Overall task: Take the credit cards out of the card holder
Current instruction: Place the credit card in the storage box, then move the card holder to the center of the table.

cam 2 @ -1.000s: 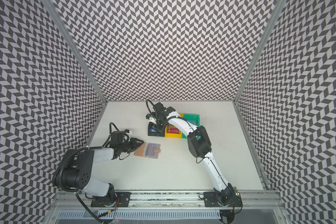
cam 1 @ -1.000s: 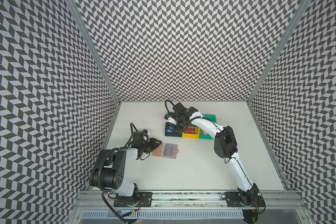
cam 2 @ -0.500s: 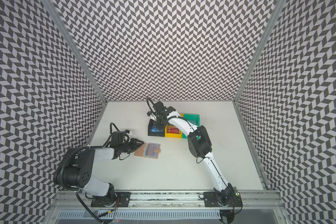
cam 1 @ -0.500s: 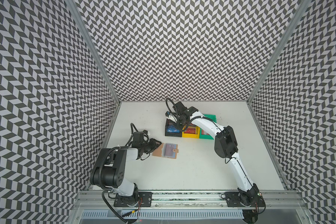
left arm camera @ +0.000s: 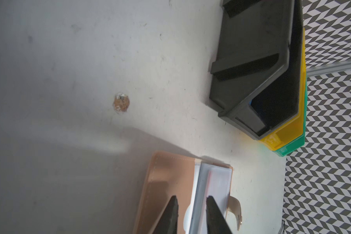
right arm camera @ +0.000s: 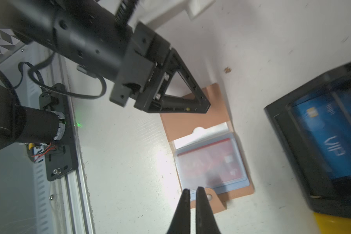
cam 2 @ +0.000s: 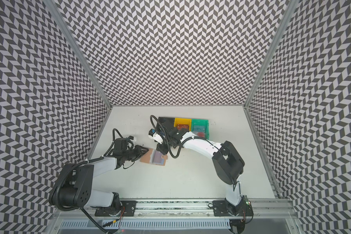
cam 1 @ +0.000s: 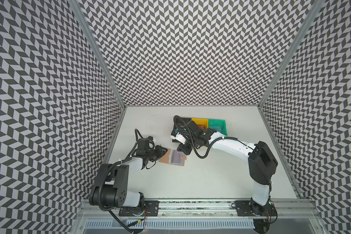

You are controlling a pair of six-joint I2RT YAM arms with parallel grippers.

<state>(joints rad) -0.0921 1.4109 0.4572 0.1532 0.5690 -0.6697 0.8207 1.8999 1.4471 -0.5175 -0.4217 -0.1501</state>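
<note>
Your left jaws: slightly apart, over the card holder [cam 1: 164, 160], centre-left in both top views.
Your right jaws: together, above its snap tab [right arm camera: 215, 202].
The red card [right arm camera: 209, 160]: inside the sleeve.

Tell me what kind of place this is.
Likely a robot test cell in a lab: chevron-patterned walls enclose a white tabletop, with a left arm and right arm bolted to an aluminium rail.

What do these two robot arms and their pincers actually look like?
Both arms, the left arm and the right arm, have white shells with chunky black joints. Black cables loop beside each wrist. The left gripper and right gripper are black, each with two slim fingers tapering to points.
</note>
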